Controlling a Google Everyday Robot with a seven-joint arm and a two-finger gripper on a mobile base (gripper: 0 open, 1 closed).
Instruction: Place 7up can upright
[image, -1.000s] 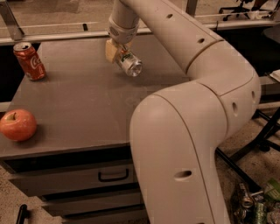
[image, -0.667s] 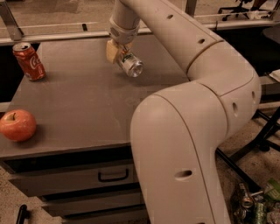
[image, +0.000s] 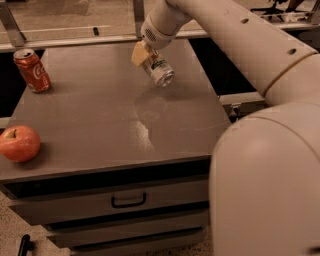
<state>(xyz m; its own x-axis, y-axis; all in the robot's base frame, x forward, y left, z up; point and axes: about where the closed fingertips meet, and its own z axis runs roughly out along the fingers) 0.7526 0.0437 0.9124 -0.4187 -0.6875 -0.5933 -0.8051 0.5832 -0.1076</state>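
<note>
Gripper: the gripper (image: 149, 61) hangs over the far middle of the table (image: 95, 130), at the end of the pale arm (image: 240, 35) that reaches in from the right.
Grasp: clamped on the 7up can (image: 161, 73), with one tan finger (image: 139, 53) showing on its upper left side.
Can position: held clear of the tabletop, sticking out below and right of the gripper.
Can attitude: tilted (not upright), its shiny end facing down and right.
Cola can: the red cola can (image: 31, 70) stands upright at the far left corner, well apart.
Apple: the apple (image: 19, 143) rests near the front left edge.
</note>
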